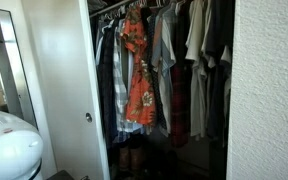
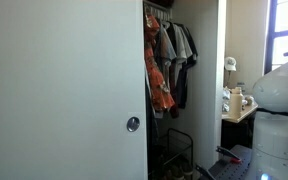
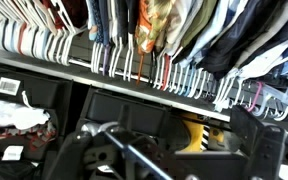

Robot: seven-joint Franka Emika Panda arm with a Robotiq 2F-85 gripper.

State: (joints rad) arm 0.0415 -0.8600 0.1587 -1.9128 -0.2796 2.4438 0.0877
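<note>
The white sliding door [image 2: 64, 90] fills the near left of an exterior view and stands pushed aside. The closet to its right is open. In an exterior view from farther round, the same door [image 1: 59, 80] stands left of the dark opening, with a mirror [image 1: 4, 70] on the far left.

The robot's white arm [image 2: 279, 100] rises at the right, near a bright window [image 2: 287, 30]. A rounded white part of the arm [image 1: 9, 145] also shows low at the near left.

A packed row of hanging clothes [image 1: 179, 70] crosses the closet, mostly grey, dark and plaid. An orange flowered shirt [image 1: 137, 70] hangs left of the middle of the row, a little in from the door edge. It also shows just right of the door [image 2: 159, 75] in the view from farther round.

In the wrist view the rod [image 3: 84, 68] runs slantwise across the picture, with the garments above it. That view seems to stand upside down.

The white hangers [image 3: 44, 45] crowd along the rod, their hooks over it, and they are the things closest to the tool. The gripper [image 3: 169, 150] shows as dark shapes along the bottom edge, near the rod but apart from it. Its jaws are spread wide with nothing between them.

Beyond the rod lie a crumpled white bag [image 3: 19, 115] at the left and a yellow thing [image 3: 197, 135] toward the right, too blurred to name.

A round metal pull [image 2: 132, 124] sits low on the door's right edge.
</note>
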